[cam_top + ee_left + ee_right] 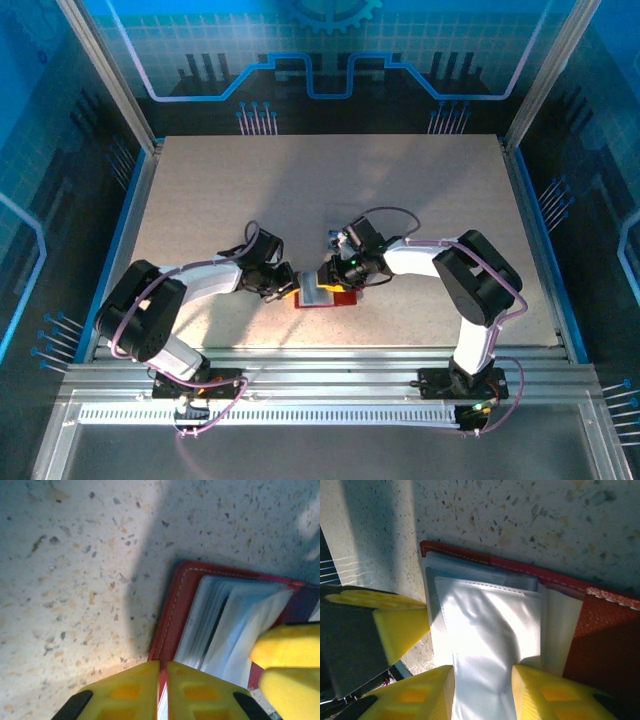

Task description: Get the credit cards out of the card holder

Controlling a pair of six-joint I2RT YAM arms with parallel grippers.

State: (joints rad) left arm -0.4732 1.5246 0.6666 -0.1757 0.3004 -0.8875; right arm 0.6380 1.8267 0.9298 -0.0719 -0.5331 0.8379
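The red card holder (330, 298) lies open on the table between both arms. My left gripper (290, 288) is at its left edge. In the left wrist view its jaws (163, 664) stand almost together, above the red cover (172, 615). My right gripper (328, 275) comes in from the right. In the right wrist view it (482, 670) is part open over the pale clear pocket sleeve (490, 625), which crumples between its fingers. The red cover (605, 630) lies flat under the sleeve. No credit cards can be seen inside the pockets (225, 625).
The speckled beige table (400, 190) stretches away behind the card holder. A metal rail (320, 385) runs along the near edge by the arm bases. The right arm's yellow fingers (285, 650) and the left arm's yellow finger (400, 625) sit close together over the holder.
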